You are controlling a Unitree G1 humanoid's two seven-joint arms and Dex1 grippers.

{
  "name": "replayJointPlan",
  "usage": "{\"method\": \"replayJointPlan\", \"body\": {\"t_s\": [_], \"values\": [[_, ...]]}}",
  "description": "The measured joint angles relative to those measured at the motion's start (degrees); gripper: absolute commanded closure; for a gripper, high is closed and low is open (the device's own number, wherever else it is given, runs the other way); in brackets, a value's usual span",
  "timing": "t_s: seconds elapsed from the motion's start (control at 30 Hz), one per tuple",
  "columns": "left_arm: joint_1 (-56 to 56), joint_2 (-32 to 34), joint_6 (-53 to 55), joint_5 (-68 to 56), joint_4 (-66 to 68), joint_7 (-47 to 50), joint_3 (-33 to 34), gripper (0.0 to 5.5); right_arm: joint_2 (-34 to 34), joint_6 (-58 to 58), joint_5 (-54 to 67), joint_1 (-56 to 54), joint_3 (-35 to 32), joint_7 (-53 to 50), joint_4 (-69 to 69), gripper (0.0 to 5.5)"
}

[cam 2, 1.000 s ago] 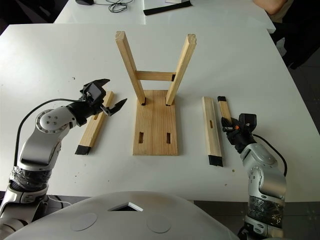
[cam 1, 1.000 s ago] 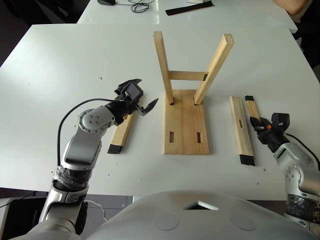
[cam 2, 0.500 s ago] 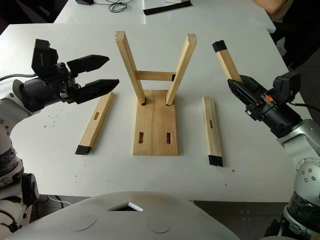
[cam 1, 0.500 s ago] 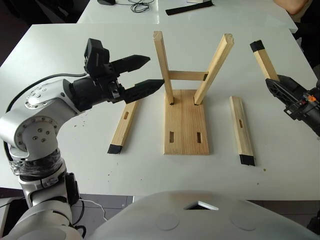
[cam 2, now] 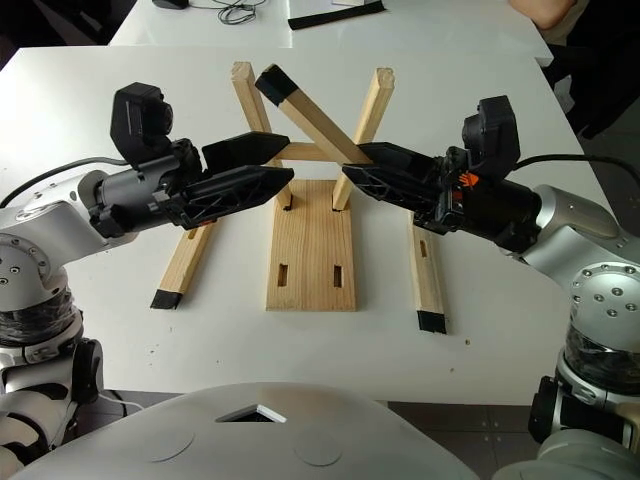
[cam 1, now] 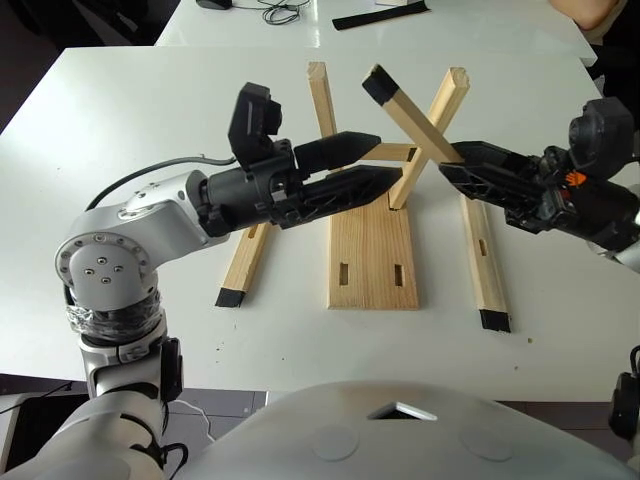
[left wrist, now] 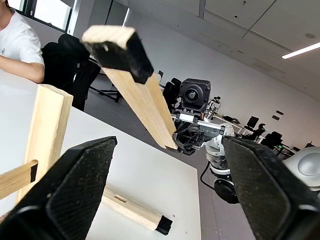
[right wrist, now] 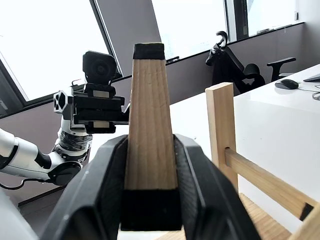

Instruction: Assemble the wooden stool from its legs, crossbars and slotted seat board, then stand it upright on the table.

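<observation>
The slotted seat board lies flat mid-table. Two legs stand in its far slots, joined by a crossbar. My right gripper is shut on a black-tipped wooden bar, which slants up and to the left in the air in front of the standing legs. The bar sits clamped between both fingers. My left gripper hangs open over the board's far end, its tips close below the bar. Loose legs lie left and right of the board.
A second white table behind holds a black strip and cables. The white tabletop is bare to the far left and along the near edge.
Both arms rose from the table. The right gripper lifted the black-tipped bar from the right side and swung it to the centre. The open left gripper swung right to meet it.
</observation>
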Motion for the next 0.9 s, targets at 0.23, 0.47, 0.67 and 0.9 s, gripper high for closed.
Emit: {"method": "replayJointPlan", "body": {"t_s": [0.23,0.47,0.67,0.9], "values": [[1.08,1.25,-2.31,3.46,-0.22,-1.60,-2.53,1.60,-0.84,1.05,3.72,-1.19,4.36,0.51,0.03,4.20],[2.26,3.70,-3.37,7.99,-0.12,-7.86,-4.42,1.60,0.05,1.06,4.77,-0.24,7.04,-0.41,-0.08,4.20],[2.28,3.39,-4.12,7.61,-0.45,-8.63,-4.45,1.60,-0.01,1.30,8.52,-0.07,7.57,-0.54,-0.09,4.20],[0.26,3.52,-5.49,0.53,-0.21,-7.13,-3.60,1.60,-0.33,1.35,9.75,0.93,7.79,-0.54,-0.08,4.20]]}}
